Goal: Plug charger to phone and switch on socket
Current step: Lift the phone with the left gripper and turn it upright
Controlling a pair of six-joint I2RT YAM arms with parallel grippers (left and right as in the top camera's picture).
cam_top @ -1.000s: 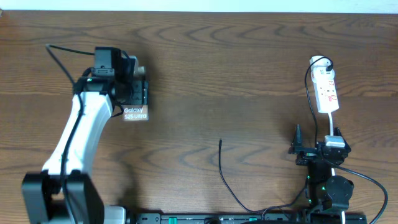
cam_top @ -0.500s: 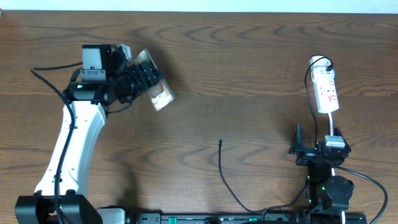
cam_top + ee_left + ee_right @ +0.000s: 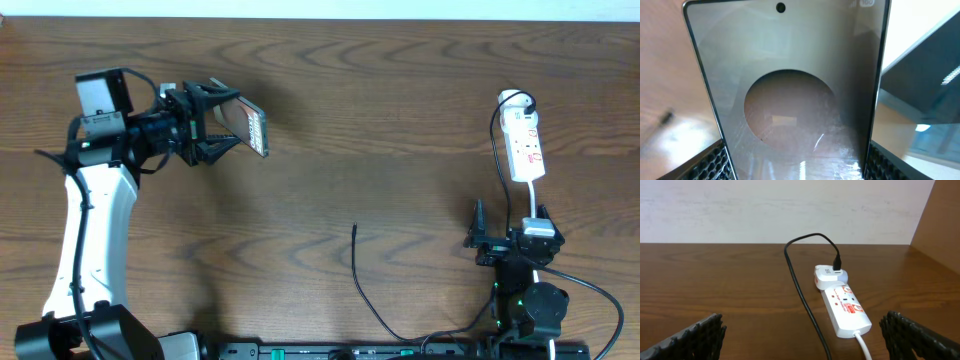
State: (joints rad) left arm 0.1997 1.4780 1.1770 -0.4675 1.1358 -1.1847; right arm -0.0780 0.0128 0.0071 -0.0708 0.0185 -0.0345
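Far left: left pincer (image 3: 215, 122) is clamped on the phone (image 3: 248, 125) and holds it off the desk (image 3: 400, 120), tipped up on edge, the free end pointing toward the middle. Left wrist view: the phone (image 3: 790, 90) fills the frame, glossy face to the camera, punch-hole at the far end, pads (image 3: 715, 162) flanking its lower sides. The charging port is not visible in any view.

Centre: the charger (image 3: 358, 275) lies loose on the desk, its small connector tip at the far end of the run and the cable curving back to the near edge. Nothing is touching it. It is well apart from the phone, with bare wood between them.

Right: right pincer (image 3: 510, 232) sits at the near edge with its fingers pointing at the socket. In the wrist view the pads sit at the two bottom corners, so it is spread wide and holding nothing. The socket (image 3: 526, 148) lies flat beyond it, near the right edge, with its white cord running back toward the arm. Right wrist view: the socket (image 3: 847, 311) has red markings on its face, with a white adapter (image 3: 829, 275) plugged in at the far end and a black lead looping out of it. I cannot tell the switch position.

Progress, as a judgement: early. The phone is picked up and that is all. Left to do: grasp the connector tip, line it up with the phone's port, push it in, then press the switch on the socket. The right arm looks like the one for the switch, since it is nearest.
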